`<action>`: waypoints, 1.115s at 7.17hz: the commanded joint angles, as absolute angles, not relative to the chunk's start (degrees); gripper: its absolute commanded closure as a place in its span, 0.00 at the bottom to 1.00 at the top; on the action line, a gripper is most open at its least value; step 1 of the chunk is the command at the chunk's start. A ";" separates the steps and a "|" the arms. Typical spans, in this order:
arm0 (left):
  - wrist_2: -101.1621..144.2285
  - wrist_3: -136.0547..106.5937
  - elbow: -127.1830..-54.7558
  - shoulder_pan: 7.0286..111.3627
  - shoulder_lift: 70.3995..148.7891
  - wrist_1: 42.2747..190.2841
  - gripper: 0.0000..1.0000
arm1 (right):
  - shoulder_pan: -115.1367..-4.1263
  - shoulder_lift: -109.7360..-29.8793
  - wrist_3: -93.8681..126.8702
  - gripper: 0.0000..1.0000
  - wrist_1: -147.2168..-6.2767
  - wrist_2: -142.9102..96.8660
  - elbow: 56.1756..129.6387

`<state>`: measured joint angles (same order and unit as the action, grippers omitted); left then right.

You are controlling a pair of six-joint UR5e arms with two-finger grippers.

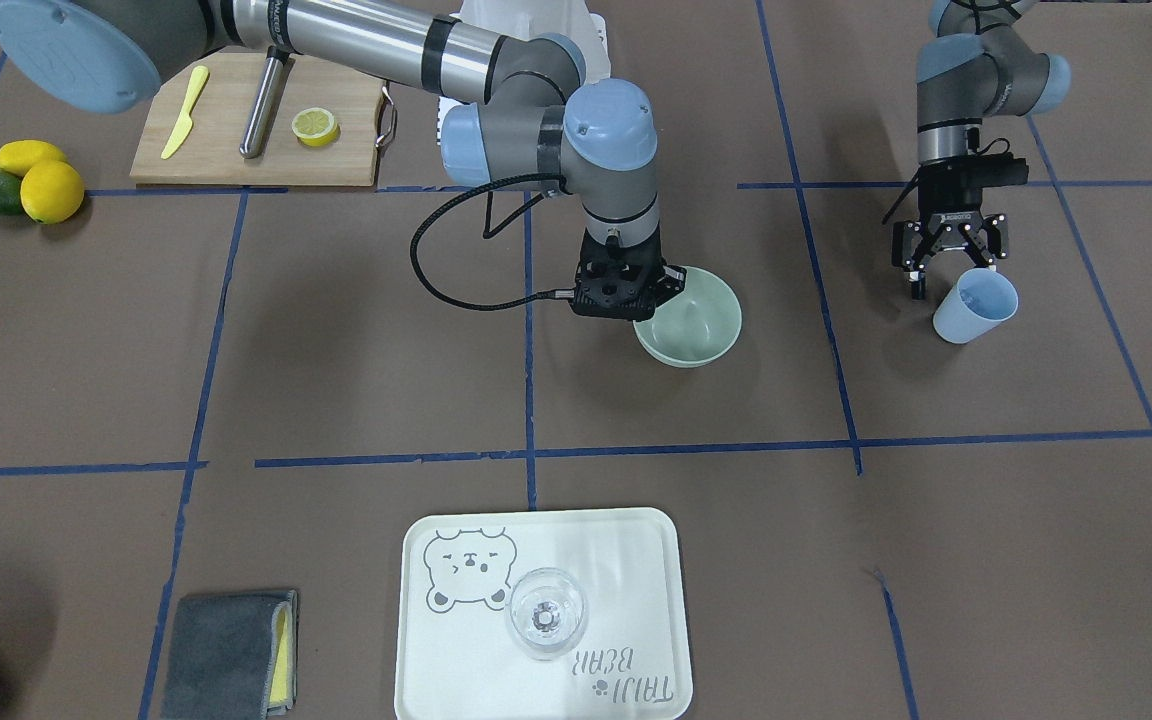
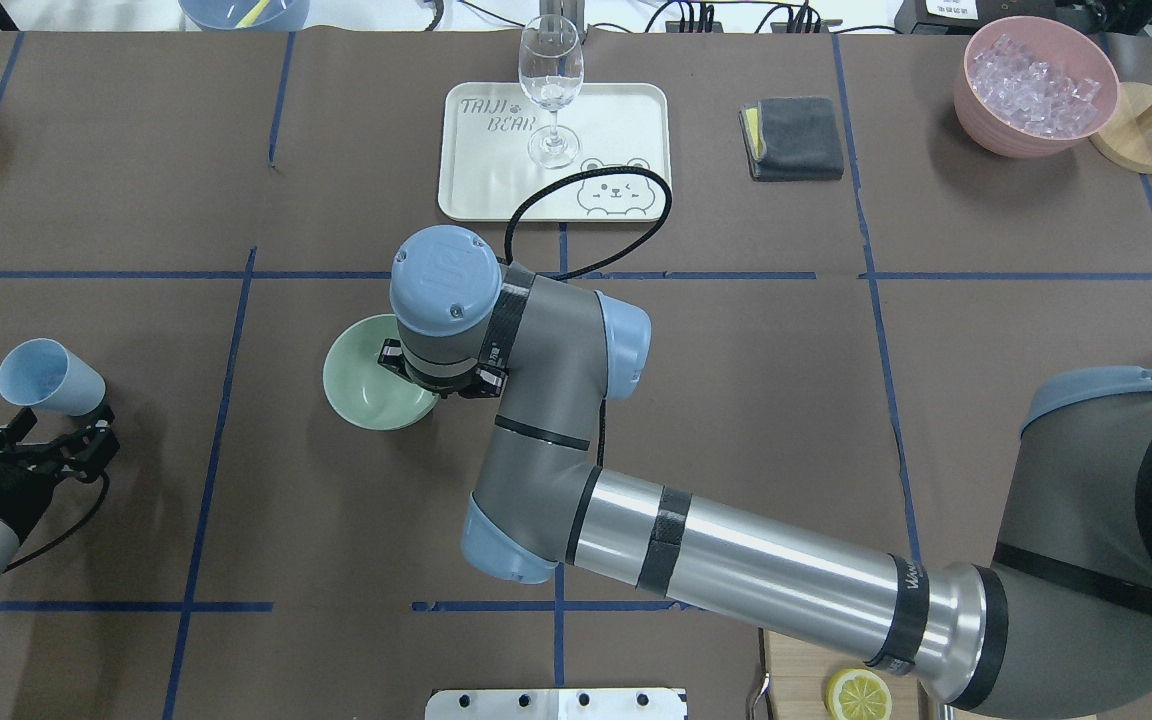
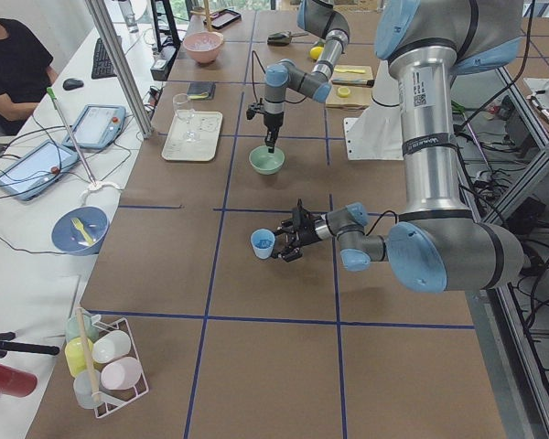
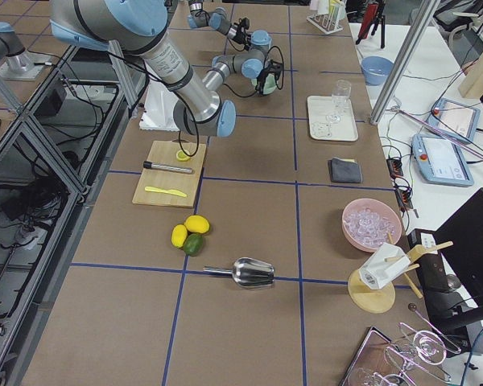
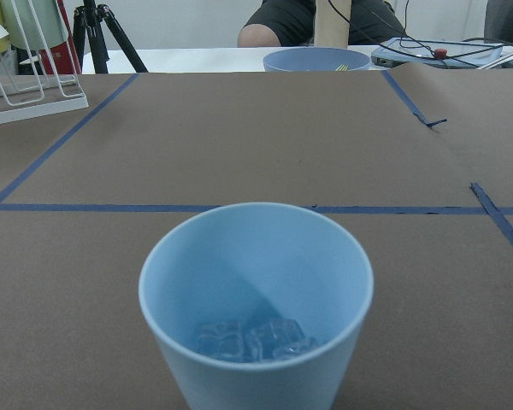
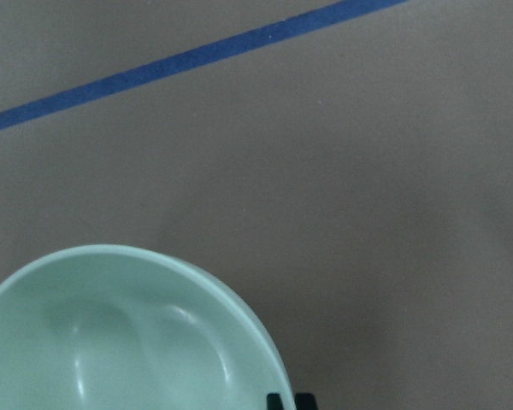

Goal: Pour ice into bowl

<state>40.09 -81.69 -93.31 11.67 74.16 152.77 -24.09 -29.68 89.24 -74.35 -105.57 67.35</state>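
The pale sage-green bowl (image 1: 688,318) sits mid-table; it also shows in the overhead view (image 2: 371,375) and fills the lower left of the right wrist view (image 6: 128,333). My right gripper (image 6: 291,400) is at the bowl's rim, its fingertips close together on the wall. My left gripper (image 1: 948,262) is open at a light blue cup (image 1: 976,305), standing on the table off to the side, well apart from the bowl. The left wrist view shows the cup (image 5: 256,299) with a few clear ice cubes (image 5: 250,338) at its bottom.
A cream tray (image 2: 626,120) with a clear stemmed glass (image 2: 550,90) stands beyond the bowl. A grey cloth (image 2: 793,137) and a pink tub of ice (image 2: 1034,85) are far right. A cutting board (image 1: 226,140) with knife and lemon half is near the robot.
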 commanded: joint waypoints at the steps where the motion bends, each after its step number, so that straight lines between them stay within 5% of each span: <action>1: 40.17 -81.56 -93.16 11.69 74.27 152.84 0.06 | -23.21 -29.62 89.65 1.00 -74.36 -105.64 67.50; 2: 40.17 -81.56 -93.08 11.60 74.27 152.84 0.06 | -23.03 -29.62 89.65 0.96 -74.36 -105.64 67.50; 4: 40.08 -81.48 -93.16 11.78 74.09 152.84 0.07 | -22.85 -29.62 89.74 0.08 -74.36 -105.65 67.50; 5: 40.08 -81.47 -93.25 12.39 73.83 152.93 0.07 | -22.85 -29.62 89.82 0.01 -74.36 -105.64 67.76; 8: 40.17 -78.77 -93.34 15.46 74.26 153.10 0.07 | -22.85 -29.62 91.14 0.00 -74.27 -105.73 68.81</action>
<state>40.10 -80.52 -93.28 14.05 74.05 153.01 -22.80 -29.62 90.85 -74.30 -105.70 68.15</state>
